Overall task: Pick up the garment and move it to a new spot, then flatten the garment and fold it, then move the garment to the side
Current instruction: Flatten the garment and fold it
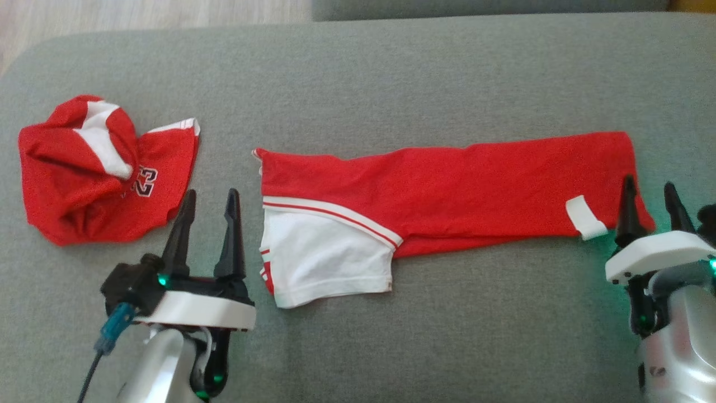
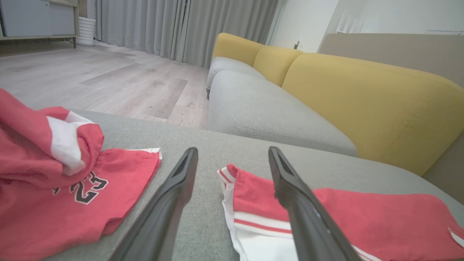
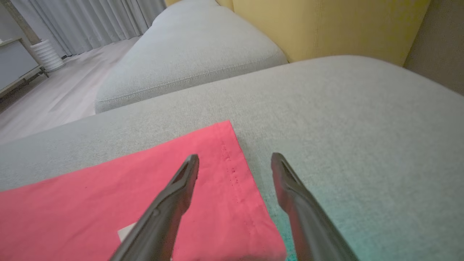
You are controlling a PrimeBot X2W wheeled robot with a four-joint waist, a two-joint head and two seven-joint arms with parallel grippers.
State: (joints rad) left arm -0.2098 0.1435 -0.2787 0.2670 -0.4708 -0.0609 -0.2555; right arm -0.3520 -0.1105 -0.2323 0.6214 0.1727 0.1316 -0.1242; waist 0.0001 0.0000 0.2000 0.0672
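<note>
Cushion (image 1: 391, 67): right gripper (image 1: 649, 182) astride garment (image 1: 447, 179) edge

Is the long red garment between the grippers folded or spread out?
Folded, it seems: the red garment lies flat as a long narrow strip, white part at its left end.

Showing matt, slightly rough woven grey cloth on the sofa seat (image 1: 391, 73). Showing thin, matt red-and-white cloth in the garment (image 1: 447, 190), smooth where flat, and rumpled in the jersey (image 1: 89, 179) by the seat's left edge. Gleaming faintly on smooth dark plastic of the left gripper (image 1: 211, 193) and right gripper (image 1: 649, 182).
</note>
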